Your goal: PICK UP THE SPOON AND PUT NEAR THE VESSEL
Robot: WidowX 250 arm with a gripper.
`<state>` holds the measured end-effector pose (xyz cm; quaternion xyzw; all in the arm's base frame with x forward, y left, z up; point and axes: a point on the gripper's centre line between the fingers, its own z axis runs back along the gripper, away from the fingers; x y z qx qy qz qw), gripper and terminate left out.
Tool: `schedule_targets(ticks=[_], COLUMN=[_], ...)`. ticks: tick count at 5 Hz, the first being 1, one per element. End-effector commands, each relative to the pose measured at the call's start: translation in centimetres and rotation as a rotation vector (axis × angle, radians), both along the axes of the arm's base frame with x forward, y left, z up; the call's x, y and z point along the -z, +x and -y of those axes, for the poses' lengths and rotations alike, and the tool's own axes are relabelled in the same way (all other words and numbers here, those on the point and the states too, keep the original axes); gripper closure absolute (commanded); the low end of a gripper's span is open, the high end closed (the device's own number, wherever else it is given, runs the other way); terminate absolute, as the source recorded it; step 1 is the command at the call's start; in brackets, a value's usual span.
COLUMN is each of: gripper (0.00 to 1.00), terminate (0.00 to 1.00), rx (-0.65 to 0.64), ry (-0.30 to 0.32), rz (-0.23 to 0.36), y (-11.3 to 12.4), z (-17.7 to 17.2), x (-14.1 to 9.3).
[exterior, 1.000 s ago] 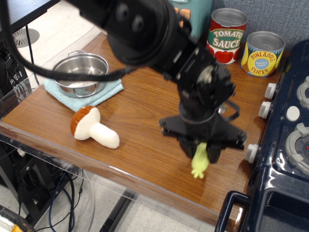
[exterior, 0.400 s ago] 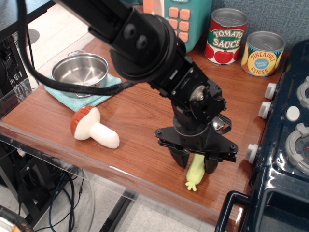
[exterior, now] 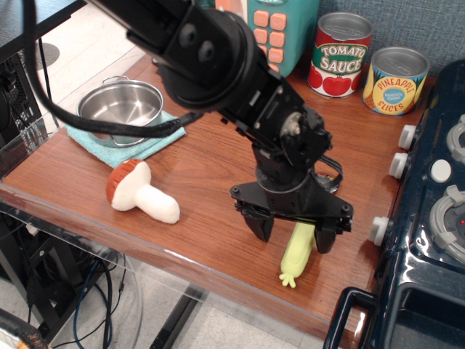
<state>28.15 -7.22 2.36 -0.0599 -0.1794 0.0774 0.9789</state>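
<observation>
The spoon (exterior: 296, 252) lies on the wooden table (exterior: 211, 174) near its front edge. Its pale yellow-green handle with the nubby tip shows; the metal bowl is partly hidden behind the gripper. My gripper (exterior: 293, 234) stands over it, open, with one black finger (exterior: 261, 225) to the left of the handle and the other to the right, both apart from it. The vessel (exterior: 120, 109), a small steel pot, sits on a light blue cloth (exterior: 149, 145) at the far left.
A plush mushroom (exterior: 138, 190) lies at the front left. A tomato sauce can (exterior: 341, 54) and a pineapple can (exterior: 394, 80) stand at the back right by a teal toy (exterior: 280, 29). A dark blue toy stove (exterior: 436, 218) borders the right side.
The gripper has come down with the spoon toward the table's front edge, and its fingers have spread apart from the handle. The spoon now lies free on the table.
</observation>
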Motion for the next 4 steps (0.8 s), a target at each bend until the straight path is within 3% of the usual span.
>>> schedule_targets(ticks=[1, 2, 4], gripper=[0.0, 0.0, 0.0], terminate=[0.0, 0.0, 0.0], rx=[-0.013, -0.031, -0.031], ry=[-0.069, -0.101, -0.101], rz=[0.18, 0.22, 0.22], y=[0.7, 0.8, 0.8], z=[-3.6, -4.3, -4.3], x=[-7.3, -10.4, -10.4])
